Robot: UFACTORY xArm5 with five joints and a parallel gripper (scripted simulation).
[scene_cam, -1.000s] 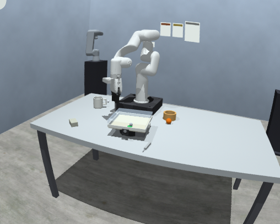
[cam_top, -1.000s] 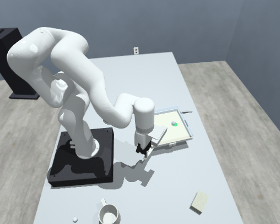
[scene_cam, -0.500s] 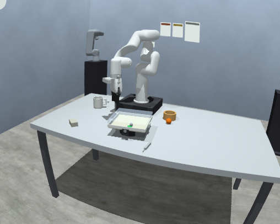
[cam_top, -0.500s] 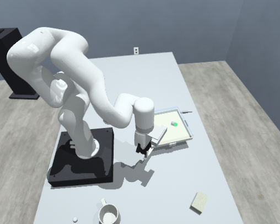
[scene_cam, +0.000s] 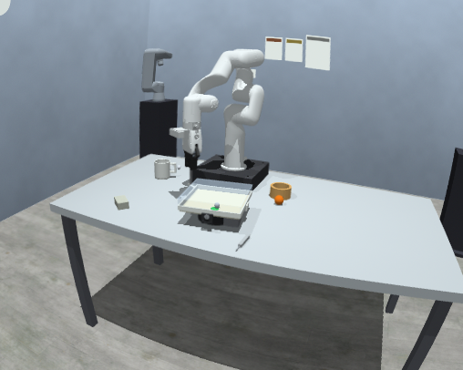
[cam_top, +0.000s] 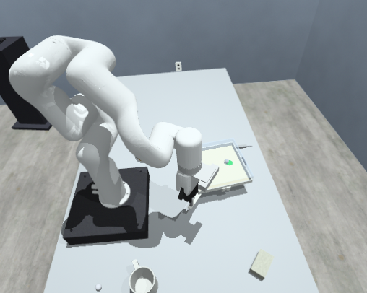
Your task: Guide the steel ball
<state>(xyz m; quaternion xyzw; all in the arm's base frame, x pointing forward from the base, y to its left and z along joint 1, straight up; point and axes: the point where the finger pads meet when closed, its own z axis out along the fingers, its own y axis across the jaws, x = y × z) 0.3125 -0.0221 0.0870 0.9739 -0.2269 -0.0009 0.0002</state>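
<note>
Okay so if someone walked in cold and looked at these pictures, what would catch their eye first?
Probably the big white arm bent over the table's middle, its gripper shut on the near corner of the clear-lidded plate. Next, inside that plate, the steel ball sitting right against the green spot. Then the strays: a mug and a sponge-like block near the table's front edge.

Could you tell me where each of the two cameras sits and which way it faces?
Top: high off to one side of the arm's black base, looking down the table; shows the arm and gripper shut on the plate's handle.
Exterior: off the table's far side, facing back at the whole arm.
Shared: plate, steel ball, green spot, mug, sponge.
</note>
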